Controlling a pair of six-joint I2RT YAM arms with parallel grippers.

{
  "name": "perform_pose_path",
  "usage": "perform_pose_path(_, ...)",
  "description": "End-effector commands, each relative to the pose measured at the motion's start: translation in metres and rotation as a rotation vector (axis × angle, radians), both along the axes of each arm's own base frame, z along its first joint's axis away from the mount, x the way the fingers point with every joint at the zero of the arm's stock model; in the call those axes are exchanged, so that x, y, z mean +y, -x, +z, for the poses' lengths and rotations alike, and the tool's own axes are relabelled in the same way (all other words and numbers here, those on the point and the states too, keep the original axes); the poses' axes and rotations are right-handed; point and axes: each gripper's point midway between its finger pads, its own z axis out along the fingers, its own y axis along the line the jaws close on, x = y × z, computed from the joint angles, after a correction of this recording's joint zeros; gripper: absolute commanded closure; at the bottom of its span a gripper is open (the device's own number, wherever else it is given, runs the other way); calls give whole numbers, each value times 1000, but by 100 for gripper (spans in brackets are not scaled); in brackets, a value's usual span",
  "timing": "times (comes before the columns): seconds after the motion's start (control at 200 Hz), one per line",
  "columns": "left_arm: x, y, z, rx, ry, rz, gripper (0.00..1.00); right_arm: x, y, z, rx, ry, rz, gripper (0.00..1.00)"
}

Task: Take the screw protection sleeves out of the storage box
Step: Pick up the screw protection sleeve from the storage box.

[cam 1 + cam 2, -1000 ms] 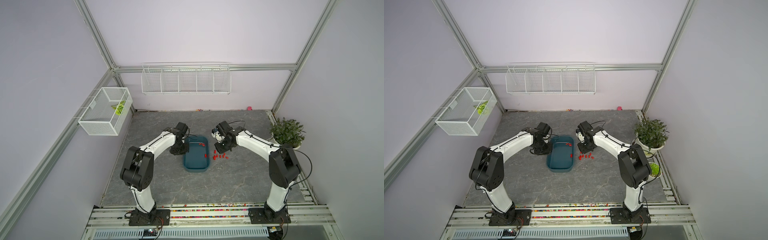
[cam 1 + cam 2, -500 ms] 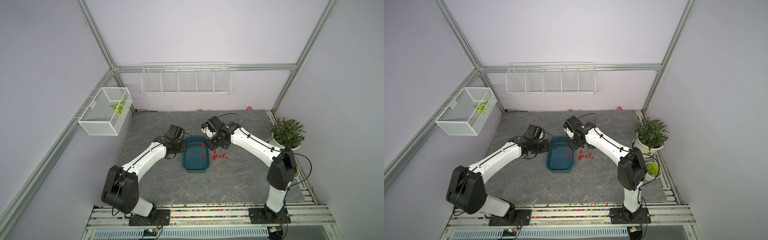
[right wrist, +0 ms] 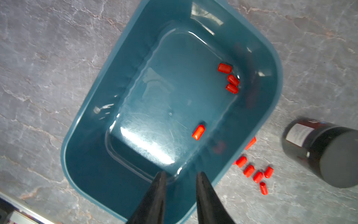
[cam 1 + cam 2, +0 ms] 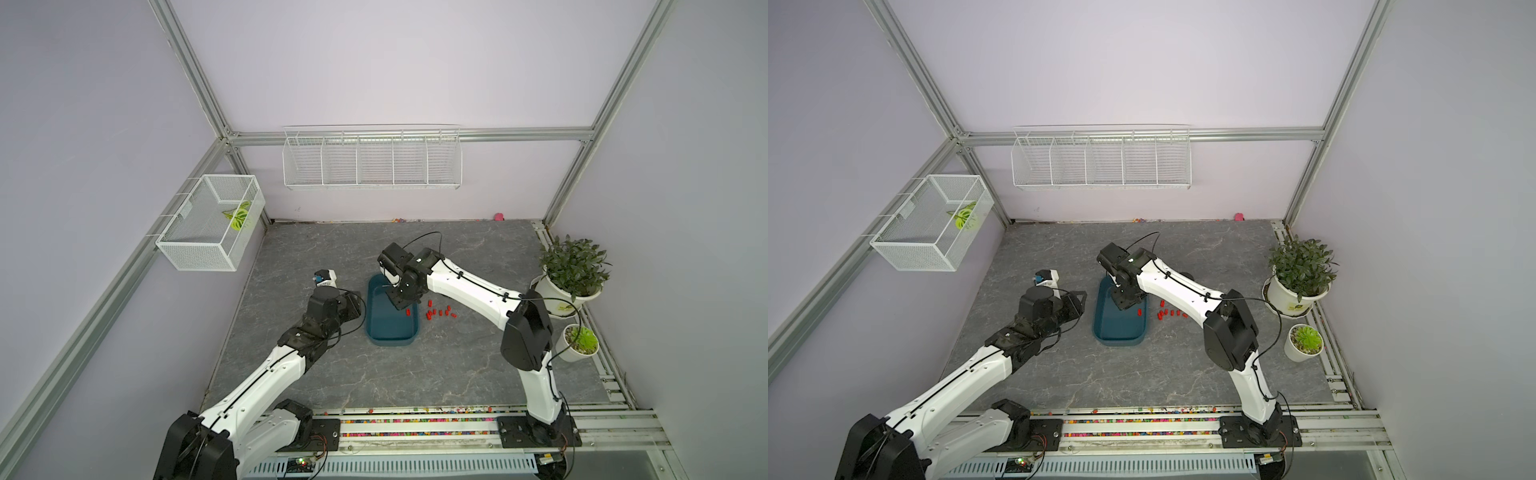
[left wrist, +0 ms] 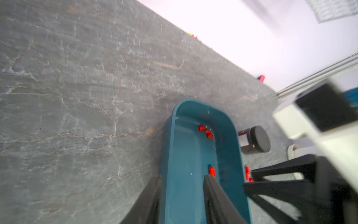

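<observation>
Okay, looking down at the storage box (image 4: 390, 322) sitting in the middle of the grey stone-look table (image 4: 415, 374), between the two arms. Counting four screw protection sleeves (image 3: 198, 132) inside it from the right wrist view: three bunched up by one rounded corner, one lying alone nearer a long wall. Spotting a bunch more already out on the table, scattered just beside the box's wall on the right arm's side, about six showing in that wrist view, one half hidden behind the rim. Seeing the same red scatter in both top views, right next to the box. Also seeing a black canister (image 3: 329, 155) standing near that loose bunch, apart from the box.

Found the right gripper (image 3: 181, 174) hanging over the box's inside, pointing down, jaws apart with nothing between them. Not touching any sleeve. Got the left gripper (image 5: 182, 177) over at the opposite long wall, jaws spread as well, both fingers still outside the box, so not pinching the rim. Pretty blurry in that wrist view though, so can't tell about actual contact with the wall.
</observation>
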Motion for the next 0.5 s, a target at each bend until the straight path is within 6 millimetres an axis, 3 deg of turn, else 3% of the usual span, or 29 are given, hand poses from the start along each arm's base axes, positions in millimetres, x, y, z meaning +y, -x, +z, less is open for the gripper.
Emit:
perform_pose_path(0.0, 5, -9, 9, -46, 44, 37, 58, 0, -1, 1, 2, 20, -60, 68)
perform_pose_path(0.495, 11, -10, 2, -25, 70, 58, 59, 3, 3, -10, 4, 75, -95, 69)
